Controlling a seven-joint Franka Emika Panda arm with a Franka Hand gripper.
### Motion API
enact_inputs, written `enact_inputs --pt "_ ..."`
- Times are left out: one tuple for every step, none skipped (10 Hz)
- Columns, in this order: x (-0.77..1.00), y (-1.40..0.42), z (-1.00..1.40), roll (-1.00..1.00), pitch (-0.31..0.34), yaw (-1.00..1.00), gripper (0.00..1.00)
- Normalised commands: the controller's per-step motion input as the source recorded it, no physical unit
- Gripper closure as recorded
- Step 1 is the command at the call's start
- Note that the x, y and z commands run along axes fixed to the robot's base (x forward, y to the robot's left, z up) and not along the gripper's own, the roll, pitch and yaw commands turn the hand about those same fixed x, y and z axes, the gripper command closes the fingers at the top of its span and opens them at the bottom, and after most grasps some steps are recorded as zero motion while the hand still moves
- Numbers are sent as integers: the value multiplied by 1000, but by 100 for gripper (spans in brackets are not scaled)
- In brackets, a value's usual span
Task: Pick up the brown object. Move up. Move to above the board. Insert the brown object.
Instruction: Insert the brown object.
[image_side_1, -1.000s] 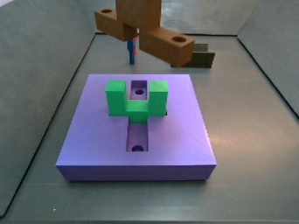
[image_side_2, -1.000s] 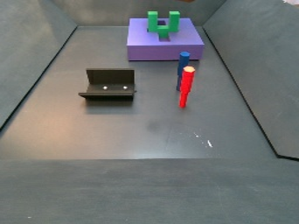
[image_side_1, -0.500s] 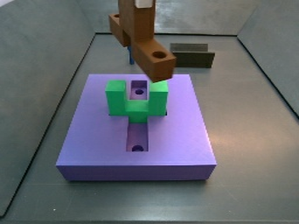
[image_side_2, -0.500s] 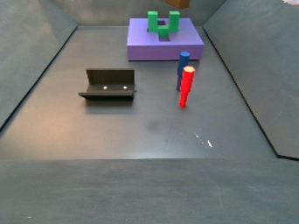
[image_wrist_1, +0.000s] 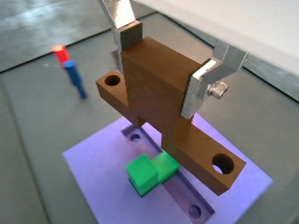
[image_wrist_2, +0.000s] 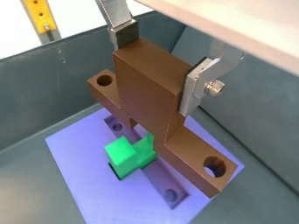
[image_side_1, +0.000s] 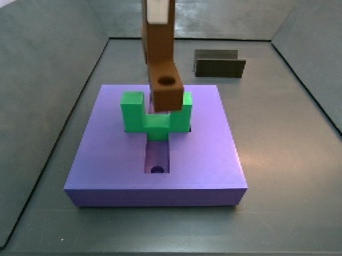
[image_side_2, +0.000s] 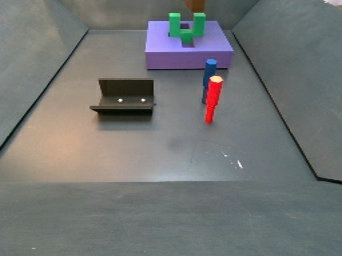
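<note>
The gripper (image_wrist_1: 163, 63) is shut on the brown object (image_wrist_1: 158, 101), a wooden bar with a wider cross-piece and round holes, held upright between the silver fingers (image_wrist_1: 205, 77). Both wrist views show this grip (image_wrist_2: 158, 61). In a side view the brown object (image_side_1: 163, 70) hangs from the gripper (image_side_1: 158, 14) over the purple board (image_side_1: 201, 150). Its lower end is still above the green U-shaped block (image_side_1: 143, 115). The board's slot (image_side_1: 158, 158) runs lengthwise below. The bar does not yet touch the block. In a side view the board (image_side_2: 187, 52) lies at the far end.
The dark fixture (image_side_2: 124, 97) stands on the grey floor, seen behind the board in a side view (image_side_1: 221, 65). A red peg (image_side_2: 213, 98) and a blue peg (image_side_2: 210, 72) stand upright near the board's corner. Grey walls enclose the floor.
The gripper has kept the brown object above the board. The bar has turned in line with the slot and come down a little, still above the green block.
</note>
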Motion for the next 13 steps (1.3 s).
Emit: enact_inputs --pt "83 -57 -134 106 0 -237 100" --pt "0 0 -66 50 10 -46 100" --pt "-31 0 -180 17 0 -11 100" --pt "-120 0 -337 -26 0 -126 100" --pt "-94 -23 -257 -206 -46 -160 100" --pt "0 -51 -163 -253 -43 -157 100" --pt "0 -43 -149 -250 -57 -231 100" --pt "17 -57 -174 -134 -13 -226 100" --pt "23 -151 -206 -93 -7 -280 100" --pt "20 -149 -226 -26 0 -389 100" --pt "3 -129 -191 0 0 -397 100" --pt "0 0 -131 0 0 -240 100" --pt "0 89 -57 -9 3 -66 100"
